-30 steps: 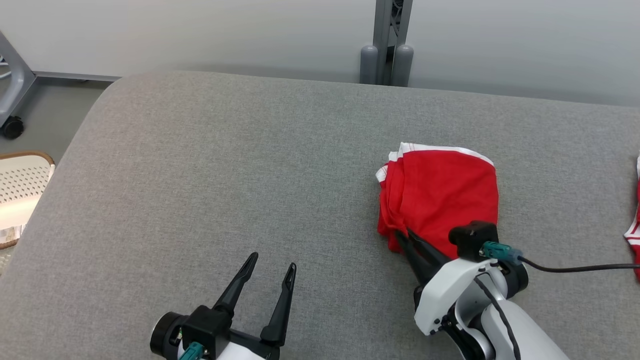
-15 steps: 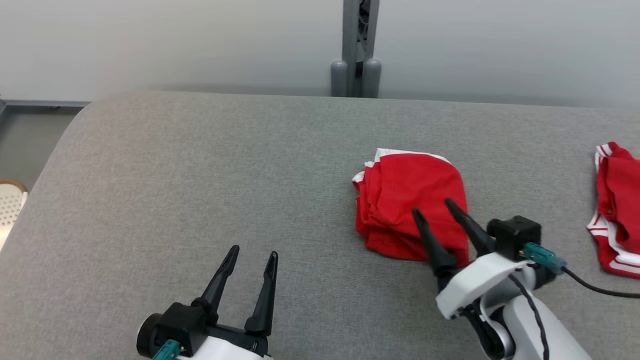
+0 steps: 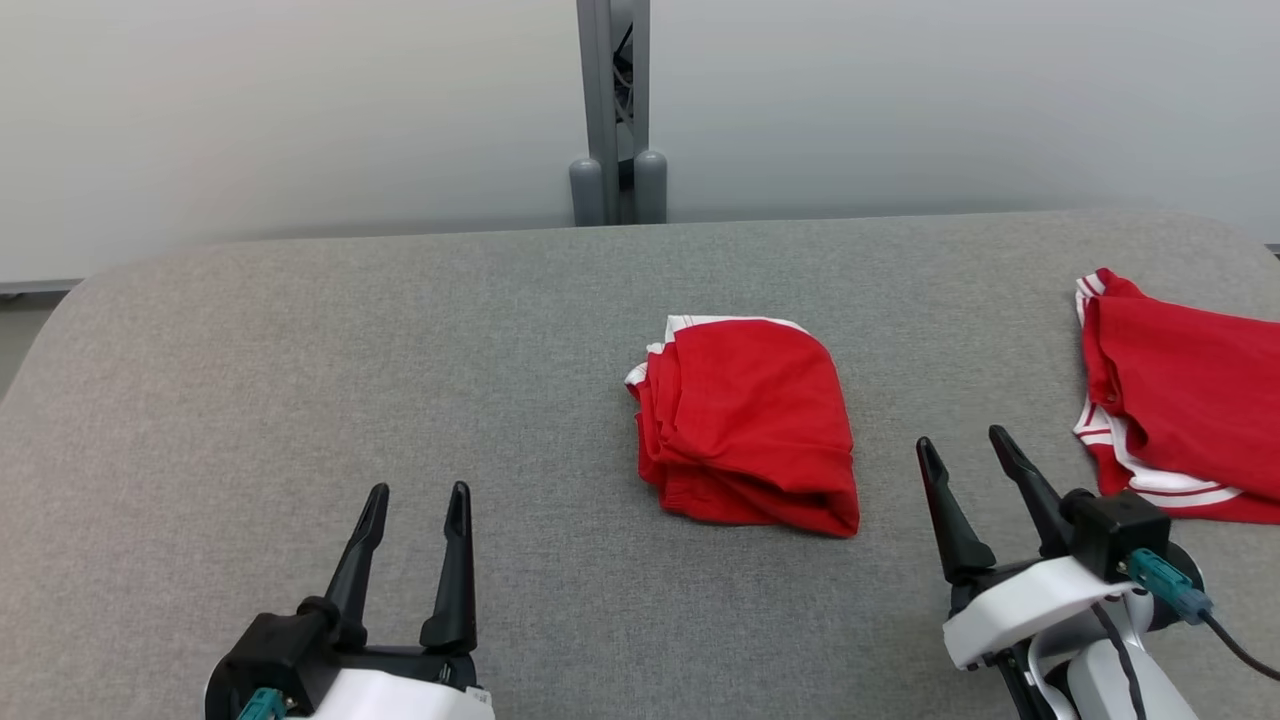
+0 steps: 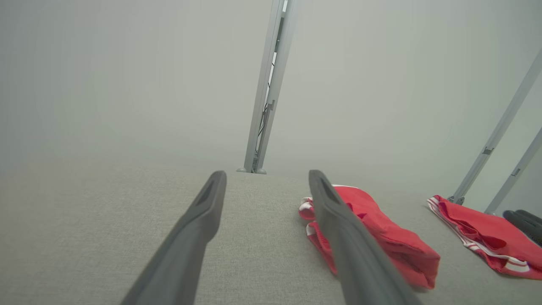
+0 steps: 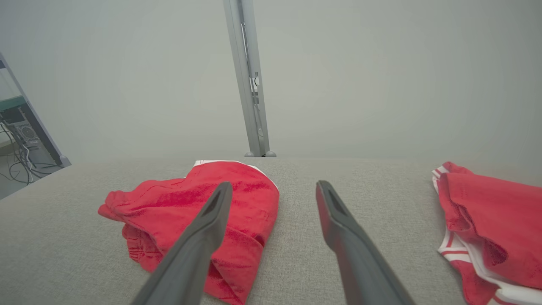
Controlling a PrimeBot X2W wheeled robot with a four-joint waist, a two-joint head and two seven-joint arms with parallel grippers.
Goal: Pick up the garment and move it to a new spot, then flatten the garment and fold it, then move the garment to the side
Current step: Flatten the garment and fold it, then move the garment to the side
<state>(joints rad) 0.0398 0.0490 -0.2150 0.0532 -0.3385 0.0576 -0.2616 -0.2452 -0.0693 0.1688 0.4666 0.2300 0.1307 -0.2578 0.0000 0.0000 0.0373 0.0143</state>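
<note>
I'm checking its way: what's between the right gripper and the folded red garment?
Only bare grey padding lies between the right gripper and the folded garment, seen in the head view.

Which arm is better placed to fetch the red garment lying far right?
The right, probably. The right gripper stands open close beside the right-hand garment, while the left gripper, also open, sits on the far side of the folded garment and would have to reach across it.
</note>
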